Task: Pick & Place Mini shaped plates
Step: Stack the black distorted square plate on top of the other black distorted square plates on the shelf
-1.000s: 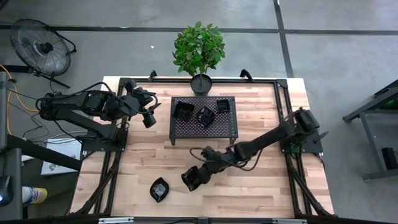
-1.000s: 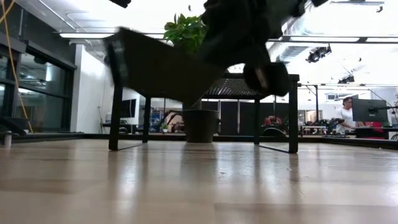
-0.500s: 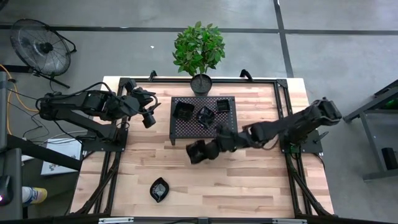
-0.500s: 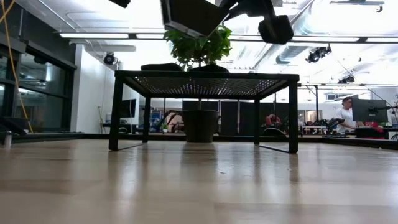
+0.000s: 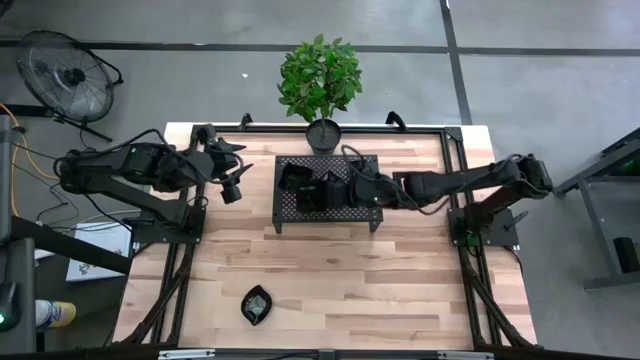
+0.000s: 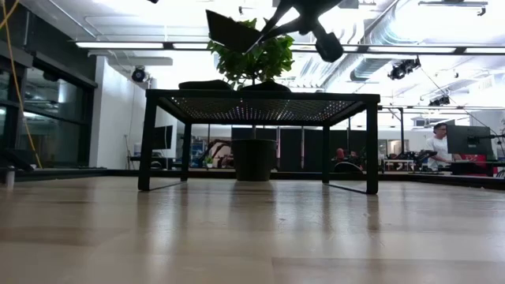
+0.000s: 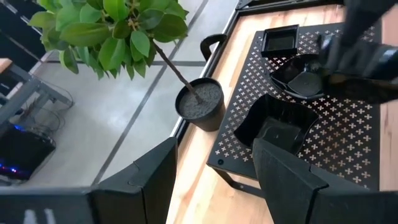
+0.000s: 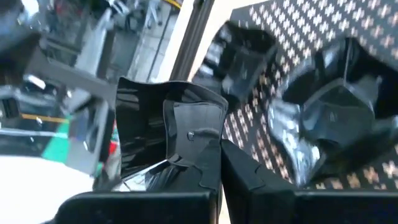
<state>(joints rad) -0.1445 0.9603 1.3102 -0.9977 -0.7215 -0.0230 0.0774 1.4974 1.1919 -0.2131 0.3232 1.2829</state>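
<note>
A grey concrete floor surrounds the wooden table [image 5: 330, 270] at frame centre. The perforated rack [image 5: 365, 207], upper centre, bears three mini plates [image 7: 277, 127]. Above it, the right gripper [image 5: 345, 190] is closed on a square plate [image 8: 163, 127], pinched at its rim. The left gripper [image 5: 232, 183], upper left, is held open and empty. One leaf-shaped plate [image 5: 257, 304] lies lower centre. The plates are judged rigid, glossy and slippery; the rim is the recommended hold.

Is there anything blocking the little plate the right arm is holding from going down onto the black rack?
The right gripper holds a mini plate above the rack. Three plates already sit there, and from above it hangs over them. Whether a bare spot lies straight below cannot be told. The left gripper waits, open.
</note>
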